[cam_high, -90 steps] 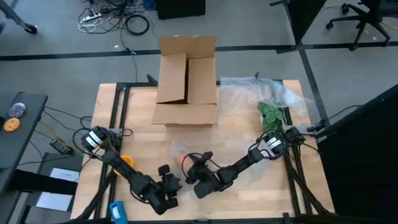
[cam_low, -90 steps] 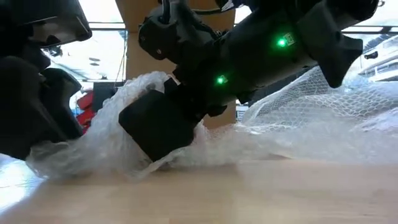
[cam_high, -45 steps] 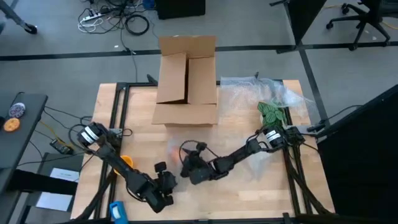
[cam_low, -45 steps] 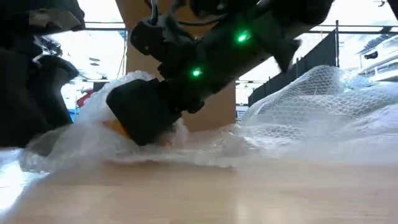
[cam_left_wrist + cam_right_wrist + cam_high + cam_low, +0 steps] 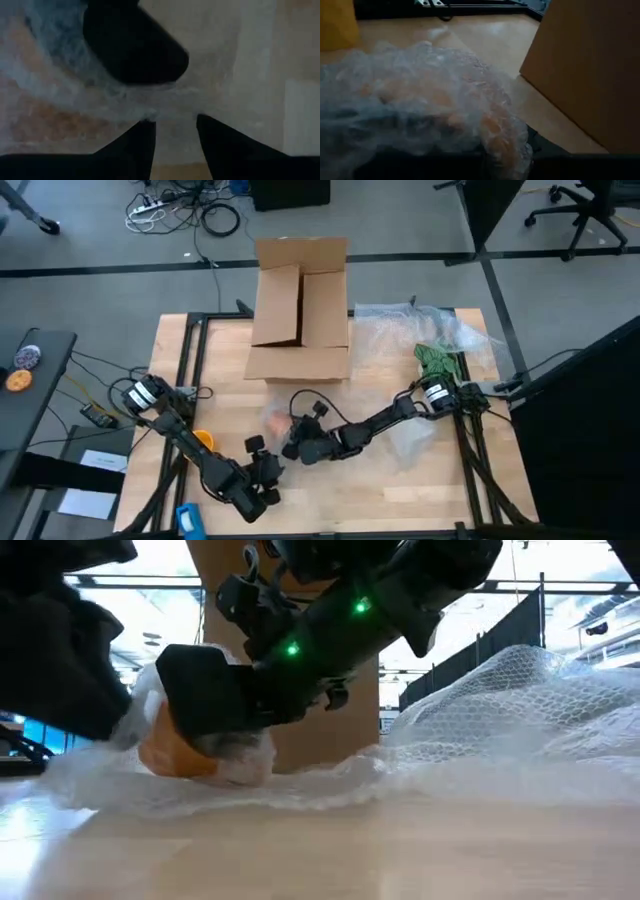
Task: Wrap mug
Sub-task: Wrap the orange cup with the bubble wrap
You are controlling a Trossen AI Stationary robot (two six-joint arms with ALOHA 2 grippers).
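— Mug (image 5: pixel 172 752) position? 
— On the worktop (image 5: pixel 440 490), in front of the cardboard box (image 5: pixel 300 310), covered by bubble wrap (image 5: pixel 520 730).
— Grippers?
— Right gripper (image 5: pixel 293 442) touches the wrapped mug, fingers unclear. Left gripper (image 5: pixel 172 131) beside it, fingers apart.

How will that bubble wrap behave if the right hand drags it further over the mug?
Likely floppy: the bubble wrap drapes in loose folds over the table. Probably light, so it should trail the right hand easily. It may spring back off the mug, since it lies only loosely bunched there.
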